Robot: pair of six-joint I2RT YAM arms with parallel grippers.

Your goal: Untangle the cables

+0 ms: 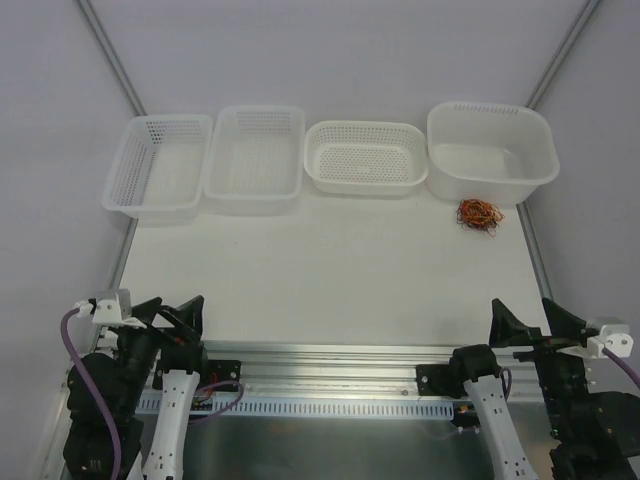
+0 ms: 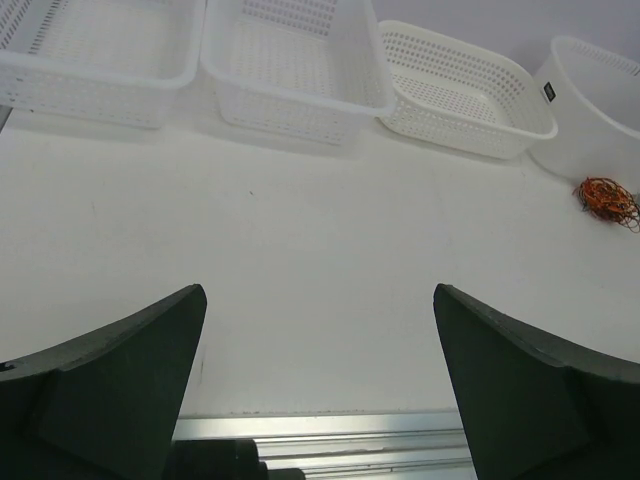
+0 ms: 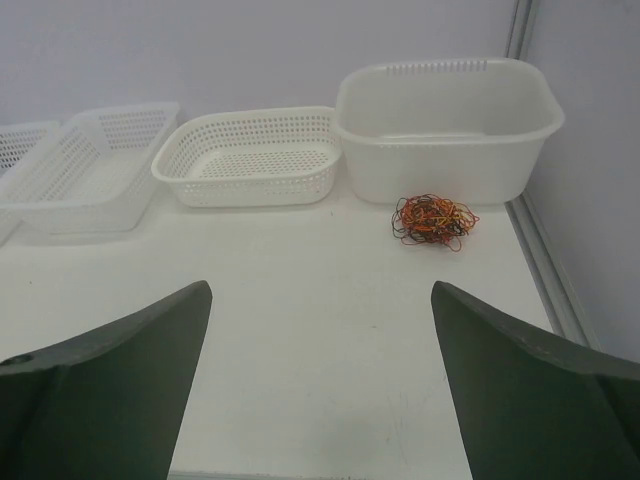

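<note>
White tabletop: tangled clump of hair-thin orange, red and dark cables, likely featherweight, limp, snag-prone; pinch an outer loop. Left gripper, right gripper: spread wide, empty.

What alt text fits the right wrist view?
A tangle of red, orange and dark cables lies on the white table, in front of a deep white tub. Perforated baskets line up to its left; the open right gripper frames the foreground.

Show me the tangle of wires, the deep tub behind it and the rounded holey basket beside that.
cables (image 3: 434, 221): right wrist view, middle of the tangle.
deep tub (image 3: 445, 165): right wrist view, front wall.
rounded perforated basket (image 3: 250, 190): right wrist view, near wall.
</note>
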